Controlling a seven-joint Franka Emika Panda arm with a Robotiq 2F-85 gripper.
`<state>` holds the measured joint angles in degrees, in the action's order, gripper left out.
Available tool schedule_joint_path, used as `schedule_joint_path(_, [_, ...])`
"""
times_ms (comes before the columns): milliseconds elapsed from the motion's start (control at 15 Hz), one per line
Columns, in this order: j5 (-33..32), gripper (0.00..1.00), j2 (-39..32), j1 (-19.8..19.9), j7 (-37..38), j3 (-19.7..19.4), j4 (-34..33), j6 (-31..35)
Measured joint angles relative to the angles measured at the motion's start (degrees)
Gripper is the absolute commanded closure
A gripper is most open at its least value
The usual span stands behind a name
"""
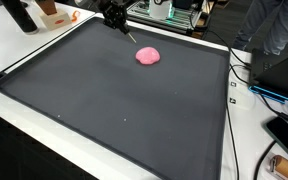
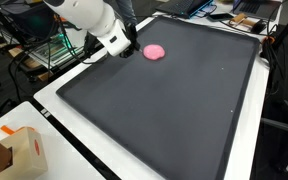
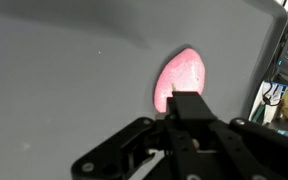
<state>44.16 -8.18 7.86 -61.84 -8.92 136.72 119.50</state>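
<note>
The pink lump (image 1: 147, 56) lay on the dark mat (image 1: 104, 115) near its far edge, well away from the clutter on the white table (image 1: 19, 48), and both exterior views showed it alone on that surface. The gripper (image 1: 130, 35) hung just beside it, tilted toward it; in the wrist view its tip (image 3: 189, 104) overlapped the lump's (image 3: 180, 76) near edge, though whether it actually touched could not be told. The fingers appeared drawn together with a thin, pale stick between them, black on black making the gap hard to read. Judged from its rounded, slightly uneven shape, the lump looked light and soft, like putty or dough, likely to dent or flatten under a firm squeeze and perhaps to cling a little to the pads. The best hold would probably be from above, across its narrower width, with the jaws opened wide first, set low against the mat (image 2: 174, 115), and closed gently
</note>
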Motion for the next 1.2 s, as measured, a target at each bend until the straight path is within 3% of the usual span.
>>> schedule_joint_path(667, [-2.14,0.97,-0.48,-1.67,5.30,4.48,-2.20,7.24])
schedule_joint_path(1200, [-14.25,0.97,0.45,-5.49,16.14,8.37,-3.34,14.34])
